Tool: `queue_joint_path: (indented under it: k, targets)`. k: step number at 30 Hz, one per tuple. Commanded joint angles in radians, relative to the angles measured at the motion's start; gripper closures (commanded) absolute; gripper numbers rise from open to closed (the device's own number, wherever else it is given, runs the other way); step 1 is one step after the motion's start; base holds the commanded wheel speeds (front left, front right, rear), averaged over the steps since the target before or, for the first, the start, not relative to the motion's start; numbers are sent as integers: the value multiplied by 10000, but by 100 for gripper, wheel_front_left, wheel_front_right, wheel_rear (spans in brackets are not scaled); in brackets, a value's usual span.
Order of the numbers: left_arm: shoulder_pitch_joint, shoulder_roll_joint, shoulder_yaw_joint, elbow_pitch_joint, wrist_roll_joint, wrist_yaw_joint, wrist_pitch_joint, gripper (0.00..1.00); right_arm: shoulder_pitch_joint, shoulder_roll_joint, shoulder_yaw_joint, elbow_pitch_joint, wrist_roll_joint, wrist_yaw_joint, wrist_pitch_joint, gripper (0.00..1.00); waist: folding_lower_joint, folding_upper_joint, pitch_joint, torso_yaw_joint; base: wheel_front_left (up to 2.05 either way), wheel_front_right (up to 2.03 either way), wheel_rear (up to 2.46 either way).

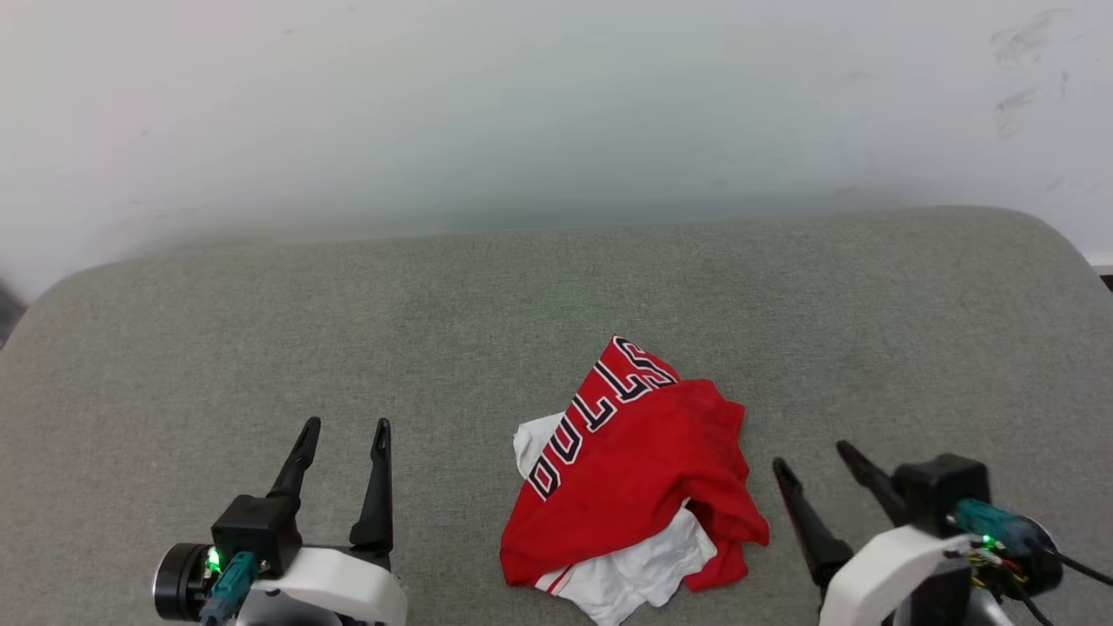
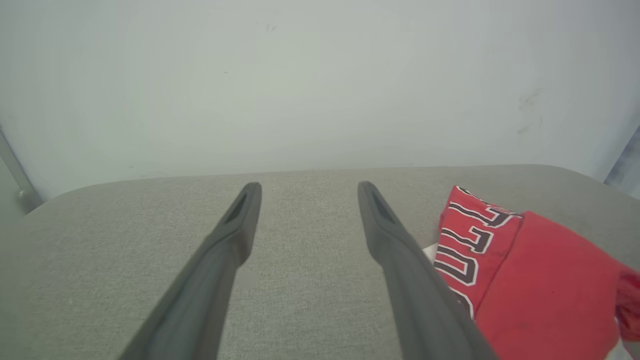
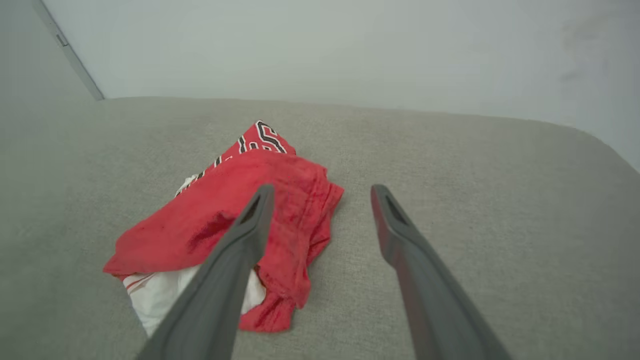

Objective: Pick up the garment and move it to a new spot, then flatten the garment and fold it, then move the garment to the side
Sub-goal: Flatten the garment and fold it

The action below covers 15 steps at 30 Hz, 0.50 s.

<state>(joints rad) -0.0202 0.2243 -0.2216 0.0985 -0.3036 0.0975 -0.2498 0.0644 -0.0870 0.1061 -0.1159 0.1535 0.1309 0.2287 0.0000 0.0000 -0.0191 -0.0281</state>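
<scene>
The garment (image 1: 639, 474) is a red jersey lying crumpled in a heap on the grey cloth surface, near the front middle. Dark white-outlined letters run along its left fold, and white sleeve cloth pokes out at its left and bottom. My left gripper (image 1: 343, 428) stands open to the garment's left, apart from it, nothing between its fingers. My right gripper (image 1: 813, 456) is open just right of the heap. The left wrist view shows the garment (image 2: 540, 275) beside the right finger. In the right wrist view the garment (image 3: 235, 220) lies partly behind the left finger.
The grey padded surface (image 1: 348, 330) spreads wide to the left, right and back of the garment, with rounded far corners. A pale wall (image 1: 556, 104) rises right behind its far edge.
</scene>
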Motion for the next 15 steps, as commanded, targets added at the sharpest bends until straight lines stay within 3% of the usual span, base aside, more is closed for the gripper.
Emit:
queue_joint_path:
  k: [1, 9, 15]
  targets:
    - [-118, -31, -26, -46, 22, 34, -45, 0, -217, -255, 283, 25, 176, -3, 446, 0, 0, 0, 73, 44, 0, 0, 0]
    - [-471, -275, -127, -223, 78, 59, -99, 0, -900, -1938, 3078, -183, 1562, -3, 3825, 0, 0, 0, 587, 475, 0, 0, 0]
    - [-840, -473, -184, -428, 238, 75, -147, 0, -1692, -2546, 4658, 313, 2364, -3, 4677, 0, 0, 0, 1075, 990, 0, 0, 0]
